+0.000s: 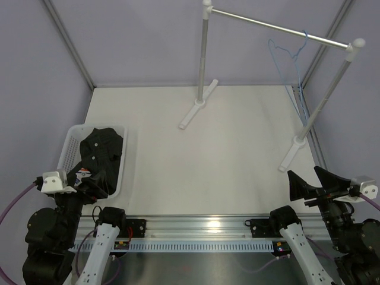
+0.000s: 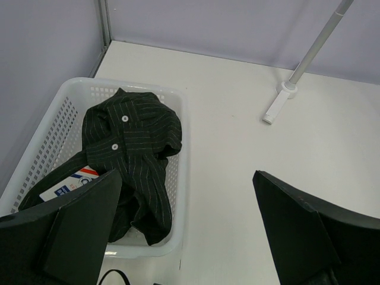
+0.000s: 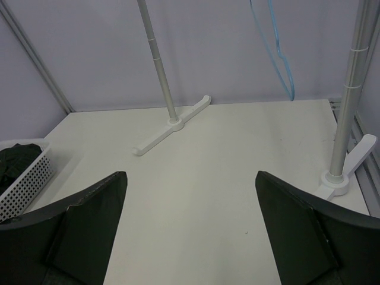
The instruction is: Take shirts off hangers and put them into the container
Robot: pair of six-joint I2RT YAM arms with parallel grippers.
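The black pinstriped shirt [image 2: 136, 142] lies bunched inside the white mesh basket [image 2: 53, 127] at the desk's [image 1: 208, 166] near-left. Its long axis follows the basket's length, with a printed card toward the arms. The light-blue wire hanger [image 1: 291, 56] hangs bare on the rail [image 1: 279, 27], far right. The left pincer [image 2: 187, 178] and the right pincer [image 3: 191, 175] both gape wide, holding nothing.

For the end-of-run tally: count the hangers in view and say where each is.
1: the light-blue wire hanger hangs bare on the silver rail, far right. The black shirt heaped in the white basket could hide another.
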